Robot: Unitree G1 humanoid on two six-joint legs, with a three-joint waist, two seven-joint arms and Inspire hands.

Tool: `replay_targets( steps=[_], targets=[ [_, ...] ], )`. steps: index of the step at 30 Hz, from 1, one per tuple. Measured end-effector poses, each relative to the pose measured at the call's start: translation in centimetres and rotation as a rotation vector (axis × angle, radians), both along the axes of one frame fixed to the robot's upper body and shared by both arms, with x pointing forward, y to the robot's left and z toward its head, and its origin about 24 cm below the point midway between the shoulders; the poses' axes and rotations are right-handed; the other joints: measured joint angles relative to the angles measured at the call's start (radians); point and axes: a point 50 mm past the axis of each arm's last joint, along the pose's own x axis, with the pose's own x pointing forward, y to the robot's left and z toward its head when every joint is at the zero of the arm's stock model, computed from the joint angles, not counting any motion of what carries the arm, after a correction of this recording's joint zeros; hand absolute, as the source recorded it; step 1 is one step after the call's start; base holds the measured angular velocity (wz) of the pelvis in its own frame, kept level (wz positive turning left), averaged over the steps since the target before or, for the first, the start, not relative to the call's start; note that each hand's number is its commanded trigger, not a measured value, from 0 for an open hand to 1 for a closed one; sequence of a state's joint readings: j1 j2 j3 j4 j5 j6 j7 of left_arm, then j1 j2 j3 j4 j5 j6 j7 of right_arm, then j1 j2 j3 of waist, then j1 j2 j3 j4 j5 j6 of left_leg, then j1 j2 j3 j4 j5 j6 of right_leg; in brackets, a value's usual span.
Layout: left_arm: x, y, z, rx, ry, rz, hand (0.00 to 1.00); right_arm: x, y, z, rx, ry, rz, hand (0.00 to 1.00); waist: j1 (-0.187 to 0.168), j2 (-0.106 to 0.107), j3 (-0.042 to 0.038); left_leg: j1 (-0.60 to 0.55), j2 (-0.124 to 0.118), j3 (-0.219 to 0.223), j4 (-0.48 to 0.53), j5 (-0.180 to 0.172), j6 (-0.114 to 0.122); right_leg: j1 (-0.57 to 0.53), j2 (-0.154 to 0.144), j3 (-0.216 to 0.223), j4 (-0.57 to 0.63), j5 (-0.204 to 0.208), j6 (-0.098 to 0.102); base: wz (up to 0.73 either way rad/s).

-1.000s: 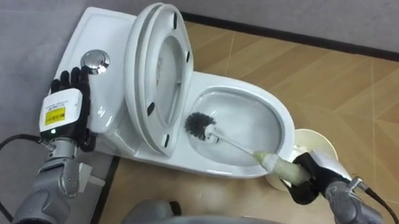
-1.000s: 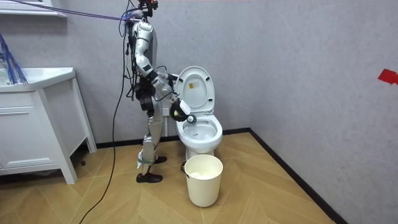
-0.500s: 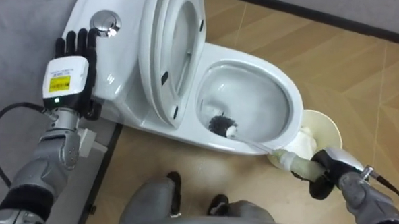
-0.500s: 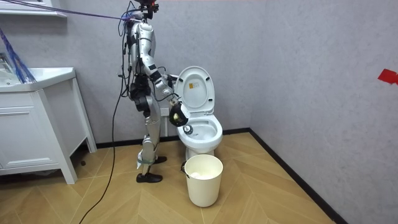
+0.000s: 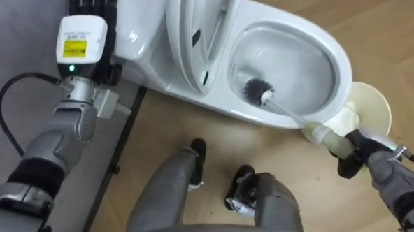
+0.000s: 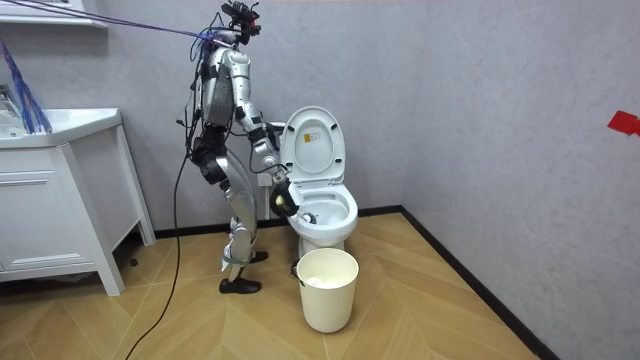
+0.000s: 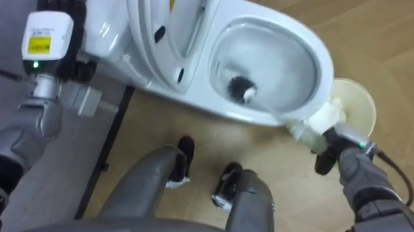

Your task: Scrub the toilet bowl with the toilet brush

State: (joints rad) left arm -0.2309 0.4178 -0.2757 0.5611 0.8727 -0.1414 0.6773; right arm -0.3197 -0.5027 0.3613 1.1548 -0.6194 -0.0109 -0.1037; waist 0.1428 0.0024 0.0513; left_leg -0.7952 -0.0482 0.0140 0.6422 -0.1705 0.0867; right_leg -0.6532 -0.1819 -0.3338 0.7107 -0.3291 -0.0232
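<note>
The white toilet [image 5: 347, 70] has its seat and lid [image 5: 196, 38] raised. The brush's dark bristle head [image 5: 257, 92] is down inside the bowl, toward the side nearest the seat. Its thin white shaft runs over the rim to a pale handle [image 5: 328, 137]. My right hand [image 5: 356, 154] is shut round that handle, just outside the bowl's front rim. My left hand [image 5: 89, 16] rests with straight fingers against the side of the tank. In the room view I stand bent forward beside the toilet [image 6: 322, 212], on its room-view left.
A cream waste bin [image 5: 372, 109] stands on the wooden floor just past the bowl's front, close to my right hand; the bin [image 6: 327, 288] is in front of the toilet. The grey wall and dark skirting [image 5: 118, 154] run along my left. A white cabinet [image 6: 60, 190] stands further off.
I have bent further forward, so the eye view has tilted down toward my feet. The brush head has swept from beside the seat to the near wall, then toward the bowl's middle.
</note>
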Motion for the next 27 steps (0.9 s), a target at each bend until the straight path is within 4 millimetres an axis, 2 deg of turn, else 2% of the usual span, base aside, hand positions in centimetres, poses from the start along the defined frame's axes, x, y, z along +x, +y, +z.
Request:
replay_targets(
  steps=[2,3,5,6,8,12,14,18,22,27],
  targets=[
    [0.6,-0.6,0.7,-0.013,-0.036,-0.024,0.0,2.2,0.0,1.8,-0.083,-0.067,0.066,1.0,0.026,0.006,0.0041,-0.052,-0.001,0.01,0.03,-0.001,0.002,-0.059,-0.012,0.006,0.046,-0.009,-0.005,-0.06],
    [0.8,-0.8,0.9,-0.012,-0.046,-0.033,0.0,2.7,0.2,2.1,-0.101,-0.086,0.085,1.0,0.031,0.007,0.0059,-0.063,0.0,0.01,0.037,-0.001,0.002,-0.071,-0.013,0.006,0.056,-0.011,-0.008,0.0],
    [1.6,-1.1,1.9,-0.002,-0.089,-0.056,0.0,4.7,1.2,3.4,-0.147,-0.141,0.14,1.0,0.052,0.003,0.0087,-0.096,0.001,0.005,0.053,0.001,-0.002,-0.103,-0.016,0.003,0.079,-0.017,-0.016,0.07],
    [1.7,-1.2,1.9,0.001,-0.09,-0.061,0.0,5.1,1.3,3.8,-0.165,-0.148,0.149,1.0,0.055,0.001,0.0098,-0.1,0.001,0.004,0.054,0.002,-0.003,-0.107,-0.017,0.002,0.081,-0.017,-0.017,0.06],
    [2.0,-1.2,2.5,0.005,-0.111,-0.07,0.0,6.4,1.6,4.9,-0.224,-0.168,0.187,1.0,0.059,-0.011,0.0175,-0.102,0.0,0.002,0.052,0.005,-0.007,-0.113,-0.019,0.0,0.087,-0.02,-0.022,0.05],
    [2.1,-0.8,2.8,0.003,-0.129,-0.072,0.0,7.7,1.9,6.2,-0.28,-0.192,0.236,1.0,0.06,-0.016,0.0208,-0.113,0.002,-0.002,0.051,0.008,-0.012,-0.121,-0.016,-0.003,0.087,-0.02,-0.026,0.0],
    [2.1,-0.6,3.3,0.013,-0.154,-0.081,0.0,8.6,2.1,7.3,-0.304,-0.223,0.257,1.0,0.078,-0.023,0.0248,-0.128,0.006,0.0,0.05,0.011,-0.017,-0.143,-0.009,0.007,0.087,-0.017,-0.031,-0.11],
    [2.0,-0.5,3.7,0.017,-0.184,-0.081,0.0,9.3,1.9,8.5,-0.31,-0.276,0.244,1.0,0.081,-0.023,0.0253,-0.143,0.01,0.0,0.05,0.014,-0.021,-0.155,-0.006,0.004,0.087,-0.016,-0.035,-0.01],
    [1.8,0.0,4.0,0.001,-0.21,-0.071,0.0,10.1,1.8,9.8,-0.212,-0.388,0.143,1.0,0.082,-0.029,0.0288,-0.159,0.018,0.0,0.052,0.016,-0.025,-0.17,0.004,0.006,0.086,-0.015,-0.04,0.0],
    [1.6,0.1,4.0,0.006,-0.219,-0.049,0.0,10.1,1.4,9.9,-0.106,-0.455,0.028,1.0,0.074,-0.029,0.0289,-0.162,0.018,0.001,0.053,0.016,-0.025,-0.174,0.002,0.007,0.088,-0.015,-0.041,0.0]
  ],
)
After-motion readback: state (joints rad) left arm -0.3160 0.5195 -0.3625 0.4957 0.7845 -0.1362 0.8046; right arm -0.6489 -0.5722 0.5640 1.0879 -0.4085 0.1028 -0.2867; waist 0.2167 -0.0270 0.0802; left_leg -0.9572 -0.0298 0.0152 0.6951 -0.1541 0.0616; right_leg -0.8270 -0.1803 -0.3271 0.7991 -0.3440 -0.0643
